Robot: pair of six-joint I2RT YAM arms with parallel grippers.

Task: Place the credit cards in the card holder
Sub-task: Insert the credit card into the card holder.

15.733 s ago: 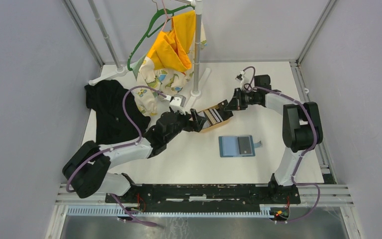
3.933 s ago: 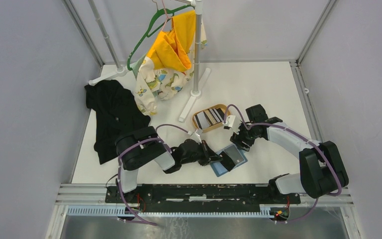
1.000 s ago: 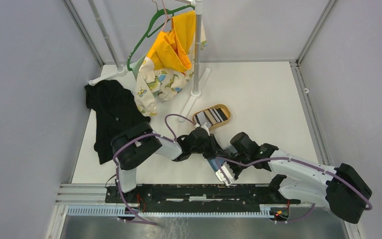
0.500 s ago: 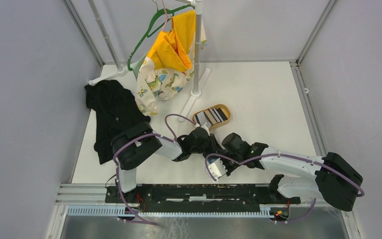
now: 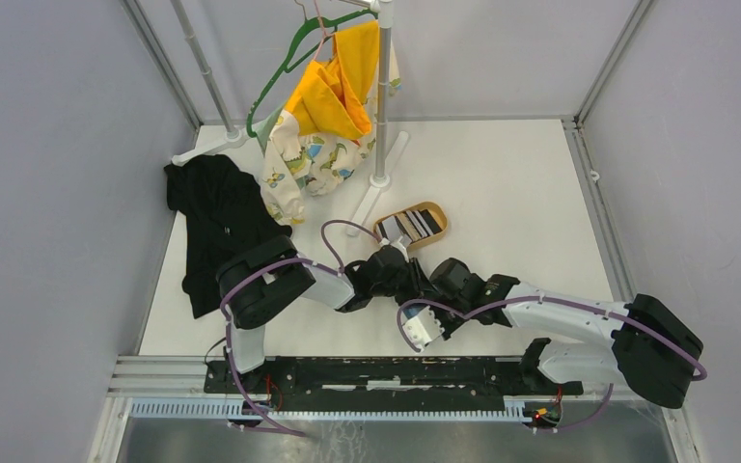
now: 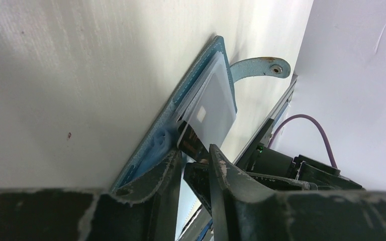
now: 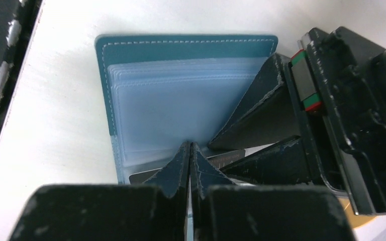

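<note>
The teal card holder point(image 7: 181, 55) lies open on the white table, clear sleeves up; in the top view both grippers hide it. A dark credit card point(image 7: 140, 176) is partly slid under a sleeve, and a pale card point(image 6: 213, 105) shows inside. My left gripper point(image 6: 195, 150) straddles the dark card's point(image 6: 190, 141) outer end, its jaws slightly apart with a gap beside the card. My right gripper point(image 7: 190, 145) is shut, tips pressing on the sleeve over that card. In the top view the left gripper point(image 5: 413, 285) and right gripper point(image 5: 434, 301) meet. More credit cards point(image 5: 411, 224) lie in the oval wooden tray point(image 5: 436, 214).
A black garment point(image 5: 217, 217) lies at the left. A clothes rack pole point(image 5: 382, 106) with a yellow garment point(image 5: 333, 92) and a green hanger point(image 5: 280, 72) stands at the back. The holder's snap tab point(image 6: 261, 68) sticks out. The black front rail point(image 5: 396, 371) runs close in front of the grippers.
Over the last second the right gripper shifted left and slightly back, closing in on the left gripper over the holder. The left jaws have parted a little.
</note>
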